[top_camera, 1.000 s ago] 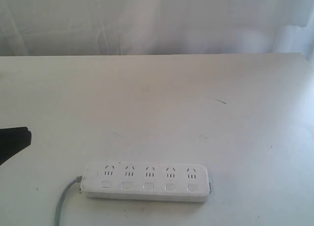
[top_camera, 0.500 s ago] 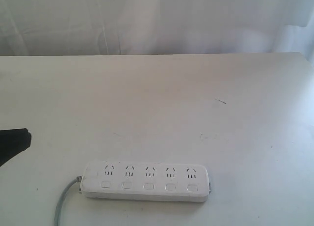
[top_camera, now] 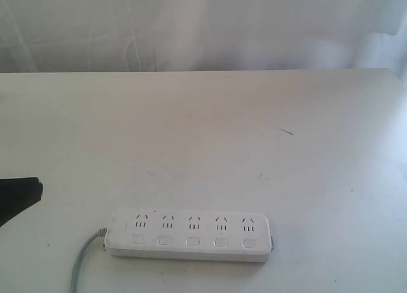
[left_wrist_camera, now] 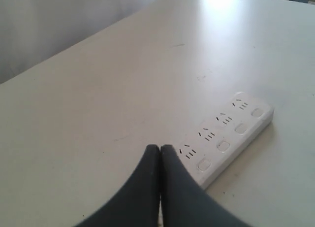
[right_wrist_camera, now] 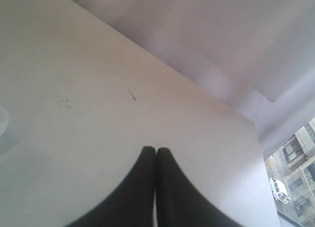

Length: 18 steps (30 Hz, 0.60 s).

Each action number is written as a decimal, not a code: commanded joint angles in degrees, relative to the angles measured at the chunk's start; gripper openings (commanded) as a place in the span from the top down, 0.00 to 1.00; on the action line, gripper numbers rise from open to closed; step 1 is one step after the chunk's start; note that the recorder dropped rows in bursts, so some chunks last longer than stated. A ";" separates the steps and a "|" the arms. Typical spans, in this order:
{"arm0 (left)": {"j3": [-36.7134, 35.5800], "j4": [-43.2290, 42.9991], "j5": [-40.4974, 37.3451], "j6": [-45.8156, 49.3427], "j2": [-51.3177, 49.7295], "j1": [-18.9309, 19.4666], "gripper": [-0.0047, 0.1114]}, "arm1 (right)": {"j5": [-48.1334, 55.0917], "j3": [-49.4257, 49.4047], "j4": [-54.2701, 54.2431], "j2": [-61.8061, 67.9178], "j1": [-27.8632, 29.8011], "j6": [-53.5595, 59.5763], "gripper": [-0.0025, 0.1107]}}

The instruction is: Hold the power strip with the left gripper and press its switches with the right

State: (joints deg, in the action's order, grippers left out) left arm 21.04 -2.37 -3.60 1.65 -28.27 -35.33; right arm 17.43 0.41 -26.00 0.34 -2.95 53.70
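The white power strip (top_camera: 189, 236) lies flat near the table's front edge, its grey cord (top_camera: 81, 262) trailing off the left end. Its row of five switches (top_camera: 193, 241) runs along the near side, below the sockets. In the left wrist view the power strip (left_wrist_camera: 226, 138) lies just beyond my left gripper (left_wrist_camera: 160, 149), whose fingers are shut with nothing between them. The left gripper (top_camera: 32, 190) shows as a black tip at the exterior view's left edge, well left of the strip and apart from it. My right gripper (right_wrist_camera: 156, 150) is shut and empty above bare table; it does not show in the exterior view.
The white table (top_camera: 210, 134) stretches back to a white curtain (top_camera: 203, 26). A small dark mark (top_camera: 286, 131) lies on the table at the right. The table's far corner and edge (right_wrist_camera: 253, 133) show in the right wrist view, with buildings (right_wrist_camera: 295, 163) outside beyond.
The black tip of the left gripper at the left edge has sunk a little lower in the exterior view. The power strip has not moved.
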 commanded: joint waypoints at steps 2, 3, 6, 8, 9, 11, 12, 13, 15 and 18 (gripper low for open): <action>-0.32 0.81 -1.95 -2.17 -0.82 -0.14 0.96 | 0.21 -0.41 -0.29 -0.34 0.15 0.13 0.98; -0.32 0.81 -1.43 -2.06 -0.28 -0.61 0.96 | 0.21 -0.41 -0.29 -0.34 0.15 0.13 0.98; -0.39 1.65 3.12 -3.80 1.28 0.27 0.96 | 0.21 -0.41 -0.29 -0.34 0.15 0.13 0.98; -0.39 2.37 3.05 -6.92 2.30 3.18 0.96 | 0.21 -0.41 -0.29 -0.34 0.15 0.13 0.98; -0.58 2.37 2.92 -7.57 3.03 5.10 0.96 | 0.21 -0.41 -0.29 -0.34 0.15 0.13 0.98; -1.64 2.37 3.20 -7.66 4.81 9.24 0.96 | 0.21 -0.41 -0.29 -0.34 0.15 0.13 0.98; -2.68 2.37 4.11 -7.66 5.78 11.51 0.96 | 0.21 -0.41 -0.29 -0.34 0.15 0.13 0.98; -4.16 2.37 5.32 -7.77 6.57 13.38 0.96 | 0.21 -0.41 -0.29 -0.34 0.15 0.13 0.98; -7.69 2.37 7.39 -9.24 8.51 17.50 0.96 | 0.21 -0.41 -0.29 -0.34 0.15 0.13 0.98; -13.16 2.37 11.10 -13.22 11.05 23.33 0.96 | 0.21 -0.41 -0.29 -0.34 0.15 0.13 0.98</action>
State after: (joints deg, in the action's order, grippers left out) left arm 12.11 -0.70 4.42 -8.29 -19.49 -16.13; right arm 17.81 0.41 -26.00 0.34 -2.95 53.70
